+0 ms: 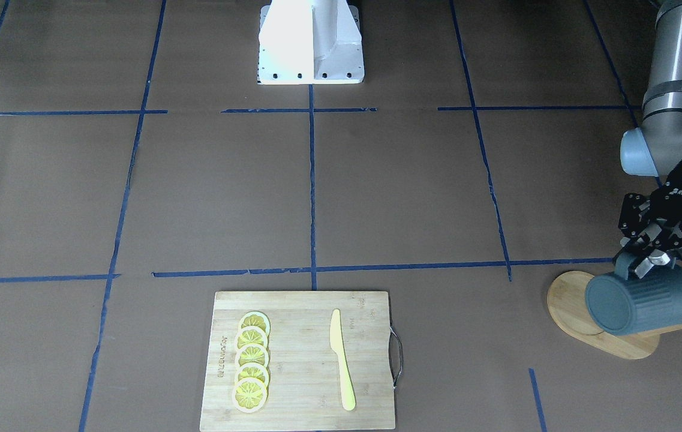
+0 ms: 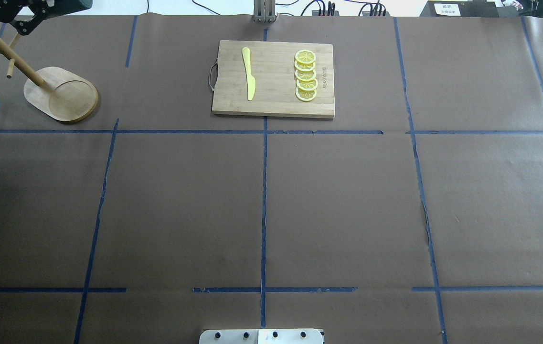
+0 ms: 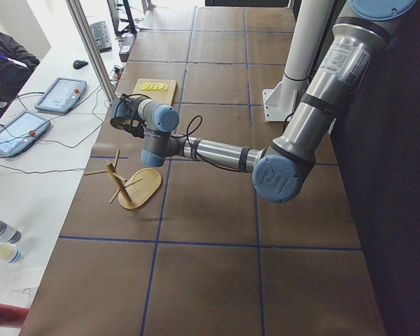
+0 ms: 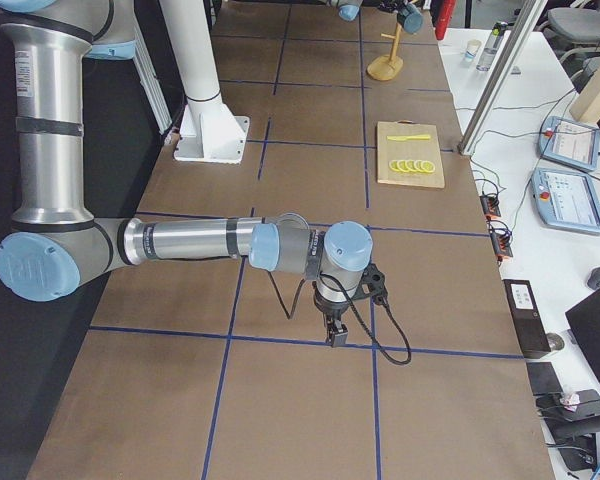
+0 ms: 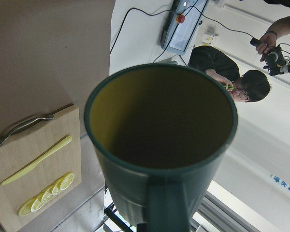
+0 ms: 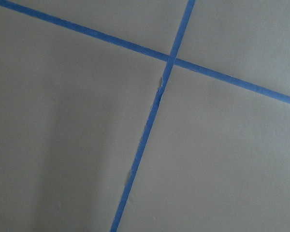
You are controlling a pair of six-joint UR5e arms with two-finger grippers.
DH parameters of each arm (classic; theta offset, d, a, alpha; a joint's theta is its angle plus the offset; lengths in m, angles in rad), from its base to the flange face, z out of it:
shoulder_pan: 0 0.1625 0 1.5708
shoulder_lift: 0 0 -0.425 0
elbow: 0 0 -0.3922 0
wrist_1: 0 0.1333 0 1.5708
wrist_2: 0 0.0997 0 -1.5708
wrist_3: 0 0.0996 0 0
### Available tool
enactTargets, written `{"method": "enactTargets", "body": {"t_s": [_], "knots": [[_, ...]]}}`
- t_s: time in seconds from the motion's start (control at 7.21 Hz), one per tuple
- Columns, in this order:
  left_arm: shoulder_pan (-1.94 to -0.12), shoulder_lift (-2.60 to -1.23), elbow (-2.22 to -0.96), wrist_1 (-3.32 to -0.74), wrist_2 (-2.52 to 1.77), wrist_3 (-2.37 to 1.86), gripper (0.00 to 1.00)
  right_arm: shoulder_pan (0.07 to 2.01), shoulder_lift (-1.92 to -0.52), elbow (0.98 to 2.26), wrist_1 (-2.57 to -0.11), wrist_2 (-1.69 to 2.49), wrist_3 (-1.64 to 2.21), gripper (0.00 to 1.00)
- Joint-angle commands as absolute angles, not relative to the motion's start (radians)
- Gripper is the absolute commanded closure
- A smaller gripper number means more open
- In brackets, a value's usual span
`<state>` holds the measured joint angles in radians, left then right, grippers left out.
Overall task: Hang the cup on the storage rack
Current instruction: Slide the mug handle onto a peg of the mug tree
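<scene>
Brown paper crossed with blue tape covers the counter (image 2: 347, 200). At its left end the left hand (image 1: 642, 263) is clamped on the handle of the cup (image 1: 646, 300), which it holds tipped on its side in the air over the oval base of the rack (image 1: 574, 303). The cup is dark teal-grey and ribbed outside, yellow-olive inside. I cannot tell whether the right hand (image 4: 336, 338) is wide or narrow.

The dark teal-grey ribbed cup (image 1: 646, 303), yellow-olive inside, lies on its side in the air high above the oval base of the light bamboo rack (image 1: 565, 297), close to its post and thin pegs
</scene>
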<state>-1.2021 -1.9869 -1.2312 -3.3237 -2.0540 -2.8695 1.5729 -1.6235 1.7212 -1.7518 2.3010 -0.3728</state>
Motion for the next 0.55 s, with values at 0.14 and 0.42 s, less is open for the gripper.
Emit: {"method": "enactTargets", "body": {"t_s": [0.14,0.42], "knots": [[-1.209,-1.945,-1.155,-3.503,-2.059,-2.954,1.0,1.575,-1.624,1.73,-1.752,2.301,-0.373,0.0],[-1.218,-1.922,-1.152,-3.545,-2.057,-2.958,1.0,1.577,-1.623,1.73,-1.752,2.301,-0.373,0.0]]}}
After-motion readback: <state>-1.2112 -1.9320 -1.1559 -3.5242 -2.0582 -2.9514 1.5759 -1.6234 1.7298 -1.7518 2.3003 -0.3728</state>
